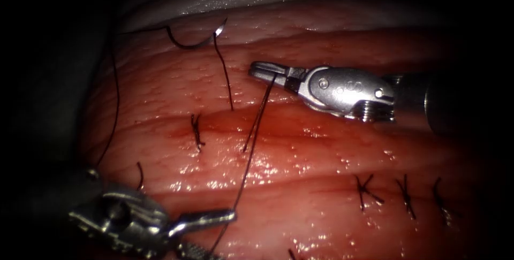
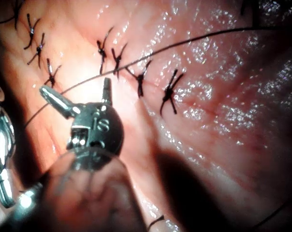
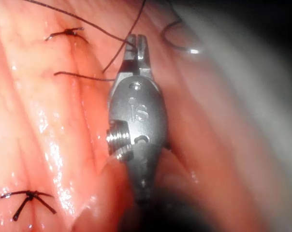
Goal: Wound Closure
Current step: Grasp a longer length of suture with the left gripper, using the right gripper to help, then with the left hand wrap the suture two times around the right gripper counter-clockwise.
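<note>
Right claw [image 1: 263,71] clamped on thread [image 1: 256,126]. Left claw [image 1: 227,216] apart in the endoscope view, apart in its wrist view: open. Needle [image 1: 187,41] free on tissue [image 1: 321,147], far side, held by neither.

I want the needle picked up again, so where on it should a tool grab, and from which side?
The needle lies loose on the tissue at the far edge, curve bowing down, bright tip up at right. Probably best to grip mid-curve, coming from below across the wire, clear of the tip and the thread end.
</note>
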Robot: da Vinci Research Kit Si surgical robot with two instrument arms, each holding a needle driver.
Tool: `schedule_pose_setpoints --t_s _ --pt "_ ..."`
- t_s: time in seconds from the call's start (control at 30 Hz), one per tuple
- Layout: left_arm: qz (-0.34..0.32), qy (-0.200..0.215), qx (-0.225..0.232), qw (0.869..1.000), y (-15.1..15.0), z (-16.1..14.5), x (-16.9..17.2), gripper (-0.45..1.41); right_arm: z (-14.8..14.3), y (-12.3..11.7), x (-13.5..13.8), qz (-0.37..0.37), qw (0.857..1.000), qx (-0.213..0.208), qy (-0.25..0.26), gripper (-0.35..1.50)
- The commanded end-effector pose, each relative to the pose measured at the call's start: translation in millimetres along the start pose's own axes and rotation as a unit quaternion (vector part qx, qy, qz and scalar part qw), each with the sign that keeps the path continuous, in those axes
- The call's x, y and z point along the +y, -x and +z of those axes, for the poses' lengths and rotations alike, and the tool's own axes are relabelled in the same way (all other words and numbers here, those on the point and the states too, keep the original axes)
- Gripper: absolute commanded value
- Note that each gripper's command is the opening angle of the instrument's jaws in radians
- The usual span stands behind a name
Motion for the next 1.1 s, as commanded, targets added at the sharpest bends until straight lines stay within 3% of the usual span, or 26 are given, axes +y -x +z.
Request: schedule_pose_setpoints --t_s 0.03,0.07,0.1,0.37,0.5,0.53,0.6,0.9,1.1 --pt "0.0 0.0 0.003 1.0 0.3 0.6 0.2 0.59 0.9 0.3 0.0 0.0 1.0 0.001 -0.001 -0.35" --pt "0.0 0.0 0.003 1.0 0.3 0.6 0.1 0.51 0.9 0.3 0.0 -0.001 1.0 0.0 -0.001 -0.35" --pt "-0.001 0.0 0.004 1.0 0.4 0.5 0.0 -0.45 0.9 0.3 0.0 -0.001 1.0 -0.002 -0.002 -0.35" --pt "-0.005 -0.004 0.015 1.0 1.3 -0.8 -1.3 -0.45 0.5 0.2 -0.1 -0.001 1.0 -0.001 -0.004 -0.35" --pt "-0.011 -0.031 0.017 0.999 1.6 -2.3 -2.3 -0.45 -0.4 0.0 -0.1 -0.015 1.0 0.0 -0.009 0.84" --pt "-0.013 -0.037 0.013 0.999 1.8 -2.8 -2.6 -0.45 -0.7 -0.1 0.0 -0.018 1.0 0.002 -0.01 1.05" --pt "-0.021 -0.058 0.008 0.998 2.1 -4.7 -3.6 -0.45 -1.9 -0.5 0.3 -0.022 1.0 0.004 -0.016 1.28" --pt "-0.042 -0.115 -0.024 0.992 3.9 -10.7 -5.6 -0.45 -4.8 -2.4 -0.3 -0.021 0.999 0.02 -0.019 1.35" --pt "-0.039 -0.12 -0.046 0.991 3.1 -13.7 -4.4 -0.45 -5.0 -3.5 0.6 -0.014 1.0 0.018 -0.021 1.25"
